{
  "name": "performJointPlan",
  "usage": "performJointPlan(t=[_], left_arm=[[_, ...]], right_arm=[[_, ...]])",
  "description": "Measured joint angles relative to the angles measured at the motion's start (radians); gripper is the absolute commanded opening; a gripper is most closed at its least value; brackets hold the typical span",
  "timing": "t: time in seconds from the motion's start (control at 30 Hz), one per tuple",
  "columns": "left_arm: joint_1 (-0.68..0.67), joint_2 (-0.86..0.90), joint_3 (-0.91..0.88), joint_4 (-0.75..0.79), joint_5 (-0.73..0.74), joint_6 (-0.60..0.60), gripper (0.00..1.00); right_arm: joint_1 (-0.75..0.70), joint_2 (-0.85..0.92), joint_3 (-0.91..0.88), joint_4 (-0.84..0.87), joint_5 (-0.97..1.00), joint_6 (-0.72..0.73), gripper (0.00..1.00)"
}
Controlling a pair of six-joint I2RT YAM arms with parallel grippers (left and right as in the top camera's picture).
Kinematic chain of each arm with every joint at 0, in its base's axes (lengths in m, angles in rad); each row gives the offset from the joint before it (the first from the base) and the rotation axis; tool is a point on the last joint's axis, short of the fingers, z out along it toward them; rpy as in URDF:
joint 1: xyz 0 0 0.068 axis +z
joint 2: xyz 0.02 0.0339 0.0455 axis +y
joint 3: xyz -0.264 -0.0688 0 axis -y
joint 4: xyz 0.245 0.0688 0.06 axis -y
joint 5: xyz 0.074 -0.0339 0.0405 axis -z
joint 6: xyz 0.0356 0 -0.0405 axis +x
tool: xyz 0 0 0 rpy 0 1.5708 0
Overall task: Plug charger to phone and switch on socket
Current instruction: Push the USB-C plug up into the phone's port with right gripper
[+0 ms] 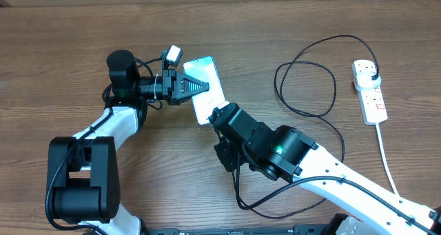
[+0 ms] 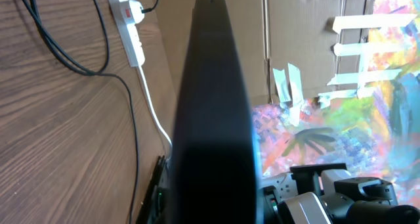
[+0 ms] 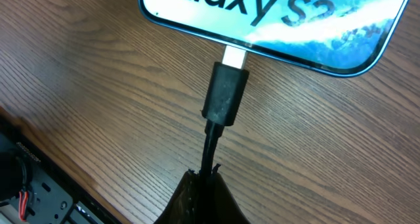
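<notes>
Brown wooden worktop [image 1: 69, 42]: we see left pincer [image 1: 196, 85] clamping slim blue-screen phone [image 1: 210, 103] steady so right pincer [image 3: 205, 184], pinching thin black charger cable [image 3: 210, 148], can seat connector [image 3: 225, 96].

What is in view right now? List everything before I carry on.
phone: one, light-blue screen with black edges, table centre
charger: one, black, looped at right; plug in the socket, connector tip at the phone's edge
socket: one, white with red switches, far right
cord: one, white, from the socket toward the near edge
table: one, brown wood
left gripper: one, black, shut on the phone
right gripper: one, black, shut on the charger behind its connector
</notes>
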Motion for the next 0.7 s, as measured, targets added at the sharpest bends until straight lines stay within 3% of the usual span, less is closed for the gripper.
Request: performJointPlan(t=[0.63,0.7], left_arm=[[-0.002,0.0,0.0,0.001,-0.016,0.055,0.04],[-0.002,0.0,0.0,0.001,-0.021,0.06,0.04]], right_arm=[[0.0,0.003,0.0,0.031,0.027,0.006,0.04],[0.0,0.004,0.0,0.035,0.028,0.006,0.1]])
